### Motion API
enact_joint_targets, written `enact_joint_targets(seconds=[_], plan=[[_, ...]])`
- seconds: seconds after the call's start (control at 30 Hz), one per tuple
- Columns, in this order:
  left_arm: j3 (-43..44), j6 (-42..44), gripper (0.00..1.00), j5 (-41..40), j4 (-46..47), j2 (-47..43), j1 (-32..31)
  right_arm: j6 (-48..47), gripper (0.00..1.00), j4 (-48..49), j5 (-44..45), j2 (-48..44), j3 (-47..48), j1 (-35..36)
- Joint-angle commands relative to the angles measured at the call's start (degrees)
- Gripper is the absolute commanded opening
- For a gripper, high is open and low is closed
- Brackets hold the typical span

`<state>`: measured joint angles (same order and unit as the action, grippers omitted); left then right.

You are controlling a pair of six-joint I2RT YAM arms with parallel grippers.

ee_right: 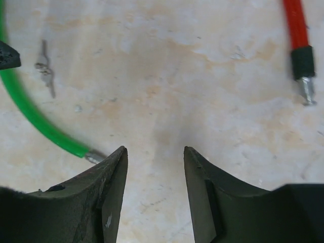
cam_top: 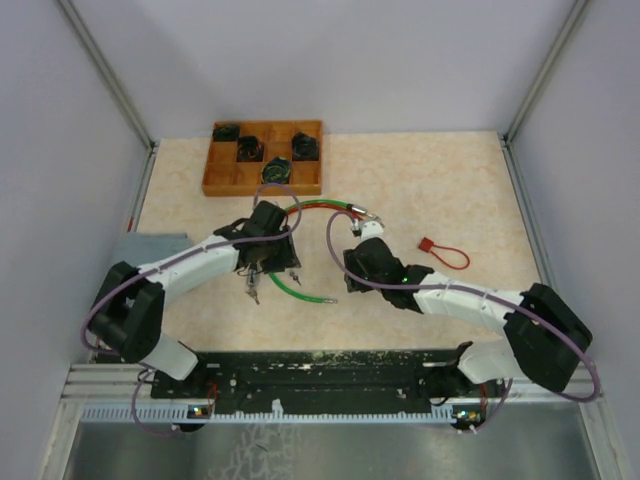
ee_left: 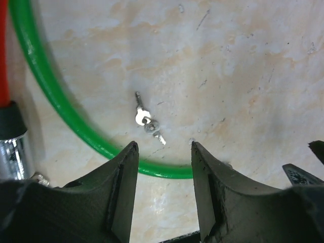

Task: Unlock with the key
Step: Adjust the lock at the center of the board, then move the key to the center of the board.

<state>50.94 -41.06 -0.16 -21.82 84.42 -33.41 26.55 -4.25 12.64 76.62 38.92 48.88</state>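
**Q:** Orientation of the key pair [ee_left: 147,119]?
**A:** Flat on the table [ee_left: 243,76]. In the left wrist view, the long axis runs upper-left to lower-right, with one blade toward each end.

**Q:** Position relative to the left gripper [ee_left: 163,145]?
**A:** Just ahead of the fingertips, apart from them, inside the green cable [ee_left: 53,96] curve. Jaws parted, empty. Right gripper [ee_right: 154,149]: likewise parted, empty.

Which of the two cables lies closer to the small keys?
The green cable: it curves partly around the keys, while the red cable lies farther off, beyond it.
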Motion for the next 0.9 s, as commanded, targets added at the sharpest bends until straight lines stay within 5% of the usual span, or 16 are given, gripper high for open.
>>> enact_joint_targets(seconds=[0.0,0.23,0.7,0.87], plan=[[7.0,2.1,0.51,-7.3,-8.6,6.7,-3.4,-0.8,0.49,-1.9,7.2,-6.1,-3.5,-2.1],[11.1,2.3,0.48,-11.7,-12.3,13.5,-5.1,-1.1,0.49,-2.0,10.5,-12.7,-7.3,-4.0],[15.3,4.1,0.10,-8.1,-9.6,22.1,-10.2,-2.6,0.50,-3.6,11.5,-16.2,-7.7,-10.1],[16.8,3.0,0.08,-4.0,-8.2,24.6,-14.4,-3.0,0.51,-5.3,11.7,-16.8,-6.8,-14.7]])
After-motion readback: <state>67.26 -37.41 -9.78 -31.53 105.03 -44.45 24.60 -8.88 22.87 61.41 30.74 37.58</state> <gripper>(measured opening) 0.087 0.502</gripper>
